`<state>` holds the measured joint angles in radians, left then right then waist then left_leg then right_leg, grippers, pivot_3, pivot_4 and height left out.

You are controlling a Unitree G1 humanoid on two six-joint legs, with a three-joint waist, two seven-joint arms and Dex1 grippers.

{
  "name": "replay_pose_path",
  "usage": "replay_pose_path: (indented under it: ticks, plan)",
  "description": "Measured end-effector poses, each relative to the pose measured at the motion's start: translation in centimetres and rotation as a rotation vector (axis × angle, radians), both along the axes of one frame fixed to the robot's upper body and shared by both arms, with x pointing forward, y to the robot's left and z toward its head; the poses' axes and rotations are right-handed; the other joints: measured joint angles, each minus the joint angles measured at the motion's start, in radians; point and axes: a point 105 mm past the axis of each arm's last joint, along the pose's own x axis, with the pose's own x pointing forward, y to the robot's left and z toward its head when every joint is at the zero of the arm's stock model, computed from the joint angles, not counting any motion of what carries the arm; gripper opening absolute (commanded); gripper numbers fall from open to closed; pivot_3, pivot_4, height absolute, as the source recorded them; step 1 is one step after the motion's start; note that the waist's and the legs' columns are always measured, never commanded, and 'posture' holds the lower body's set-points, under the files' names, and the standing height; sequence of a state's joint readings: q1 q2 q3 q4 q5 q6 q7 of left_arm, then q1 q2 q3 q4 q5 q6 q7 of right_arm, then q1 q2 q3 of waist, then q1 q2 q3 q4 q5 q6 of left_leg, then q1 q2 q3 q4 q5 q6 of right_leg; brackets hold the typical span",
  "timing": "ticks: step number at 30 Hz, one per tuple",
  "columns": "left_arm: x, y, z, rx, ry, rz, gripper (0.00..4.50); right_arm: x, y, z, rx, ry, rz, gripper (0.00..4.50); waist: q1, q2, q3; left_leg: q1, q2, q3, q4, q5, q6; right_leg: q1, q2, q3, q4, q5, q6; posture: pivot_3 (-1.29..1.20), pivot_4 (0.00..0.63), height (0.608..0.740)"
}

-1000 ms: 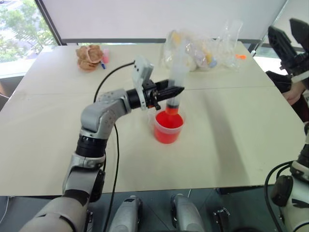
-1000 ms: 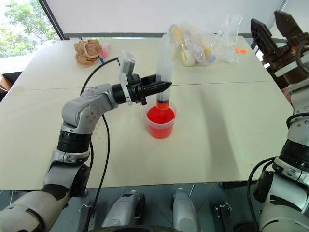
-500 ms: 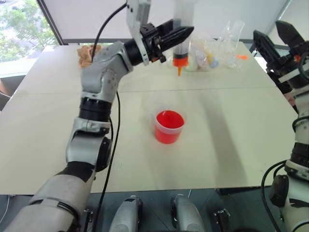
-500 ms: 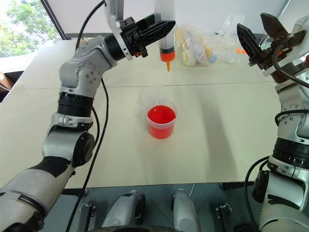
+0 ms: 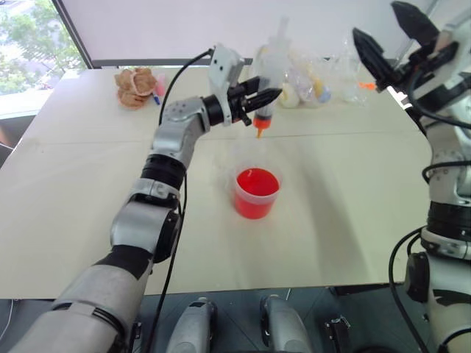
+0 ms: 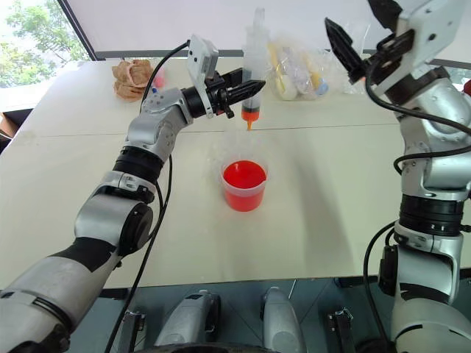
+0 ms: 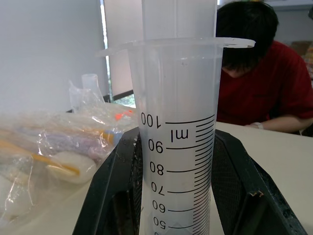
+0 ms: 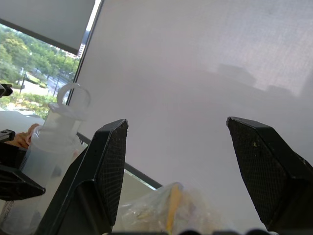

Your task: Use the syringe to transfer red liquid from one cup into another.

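My left gripper (image 6: 246, 88) is clamped across the barrel of the syringe (image 6: 253, 70), upright above and beyond the red cup (image 6: 244, 185) on the table (image 6: 331, 206). My right gripper (image 6: 357, 33) hangs wide open and empty. The barrel is light, stiff and slick; mid-barrel suits it. It looks nearly empty, though I can't be sure.

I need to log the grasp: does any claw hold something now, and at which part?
The left claw holds the syringe upright by its barrel, above the orange tip. The right claw is open and holds nothing.
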<state>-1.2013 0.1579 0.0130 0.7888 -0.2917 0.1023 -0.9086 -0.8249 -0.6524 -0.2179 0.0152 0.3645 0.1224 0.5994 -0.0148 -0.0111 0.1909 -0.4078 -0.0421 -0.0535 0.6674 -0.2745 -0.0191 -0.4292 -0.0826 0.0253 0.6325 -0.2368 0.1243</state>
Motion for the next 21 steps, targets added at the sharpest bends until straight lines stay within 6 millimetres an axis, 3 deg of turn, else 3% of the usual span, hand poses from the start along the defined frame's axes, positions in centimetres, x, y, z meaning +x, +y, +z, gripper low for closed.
replay_pose_path:
  ticks: [7,13,21]
  plan:
    - [-0.7,0.4,0.9,-0.002,-0.022,0.007,1.35,1.1,1.8,-0.4,-0.028,0.01,0.045,3.34,0.003,0.0,0.0,0.0,0.0,-0.001,0.0,0.0,0.0,0.0,0.0,0.0,0.0,0.0,0.0,0.0,0.15,0.74]
    - [-0.9,0.9,0.2,-0.009,0.002,0.033,1.35,1.4,1.8,-0.8,-0.035,0.02,0.046,3.34,0.001,0.0,0.0,0.0,0.0,-0.001,0.0,0.0,0.0,0.0,0.0,0.0,0.0,0.0,0.0,0.0,0.15,0.74]
    - [-0.8,1.1,1.0,-0.055,-0.003,0.063,1.35,1.4,1.8,-0.8,-0.037,0.019,0.049,3.34,0.001,0.0,0.0,0.0,0.0,-0.001,0.0,0.0,0.0,0.0,0.0,0.0,0.0,0.0,0.0,0.0,0.15,0.74]
